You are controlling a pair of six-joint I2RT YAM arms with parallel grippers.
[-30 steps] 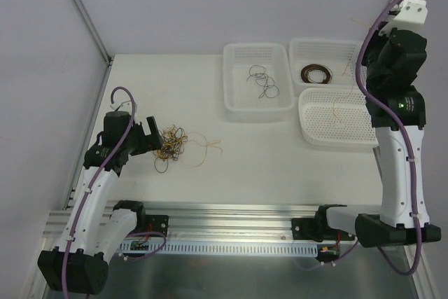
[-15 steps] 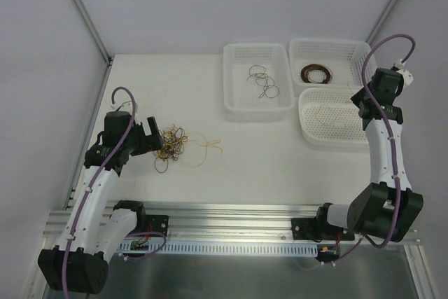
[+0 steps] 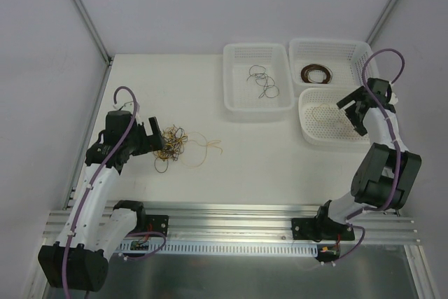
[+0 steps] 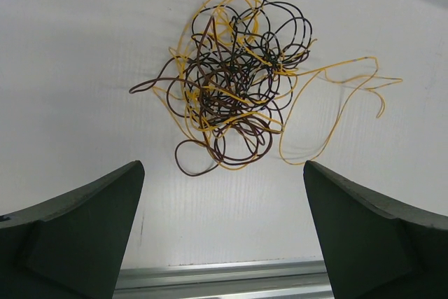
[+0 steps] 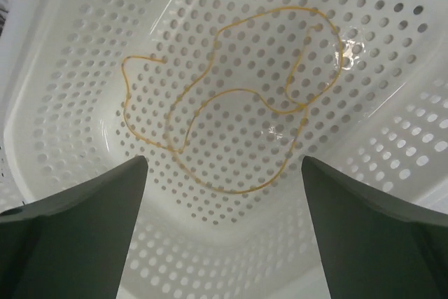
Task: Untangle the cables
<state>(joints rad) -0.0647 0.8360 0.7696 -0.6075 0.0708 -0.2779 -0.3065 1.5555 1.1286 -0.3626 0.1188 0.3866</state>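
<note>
A tangle of thin yellow, black and dark brown cables (image 3: 171, 145) lies on the white table at the left. In the left wrist view the cables (image 4: 234, 82) sit just beyond my left gripper (image 4: 222, 173), which is open and empty. My left gripper (image 3: 155, 135) stands right beside the pile's left edge. My right gripper (image 3: 355, 110) hangs open over the near-right basket (image 3: 329, 136). One yellow cable (image 5: 238, 89) lies loose on that basket's floor (image 5: 392, 68), beyond my right gripper (image 5: 224, 166) and apart from its fingers.
A middle basket (image 3: 257, 105) holds a few black cables (image 3: 263, 82). The back-right basket (image 3: 329, 45) holds a dark brown coil (image 3: 316, 73). A yellow loop (image 3: 204, 148) trails right from the pile. A metal rail (image 3: 231, 215) runs along the near edge.
My right arm came down from high above the baskets to the near-right basket and its gripper opened. The yellow cable now lies in that basket. The left arm stayed still.
</note>
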